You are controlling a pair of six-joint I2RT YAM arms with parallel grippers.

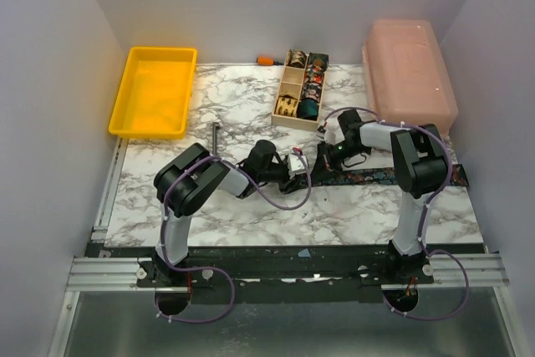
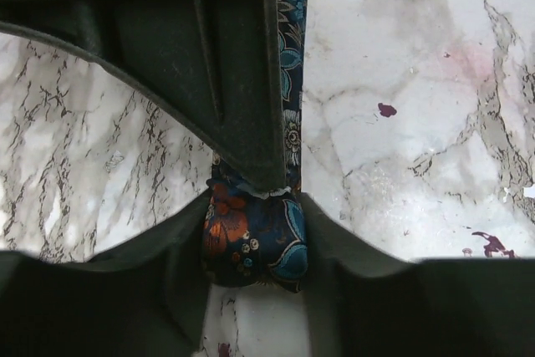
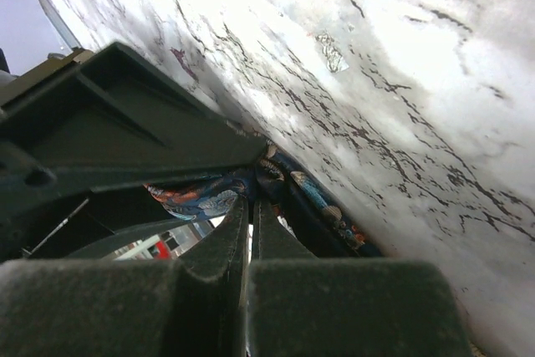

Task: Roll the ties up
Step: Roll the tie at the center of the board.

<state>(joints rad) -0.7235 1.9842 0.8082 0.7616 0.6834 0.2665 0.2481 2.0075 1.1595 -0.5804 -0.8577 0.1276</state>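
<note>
I see a dark necktie of floral-print fabric (image 1: 393,176) lying as a long strip on the right of the white marble-patterned table (image 1: 251,206). My left gripper (image 2: 255,215) is clamped on its rolled end near the table's middle. My right gripper (image 3: 249,206) meets it there, fingers nearly together; I cannot tell whether they pinch fabric. Beyond sits a wooden compartment box (image 1: 292,122) holding coiled ties (image 1: 309,109).

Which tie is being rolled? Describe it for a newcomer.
On the white marble table, look in front of the pink plastic box. The dark floral-print tie lies there as a long strip; the other ties sit coiled in the wooden compartment box.
</note>
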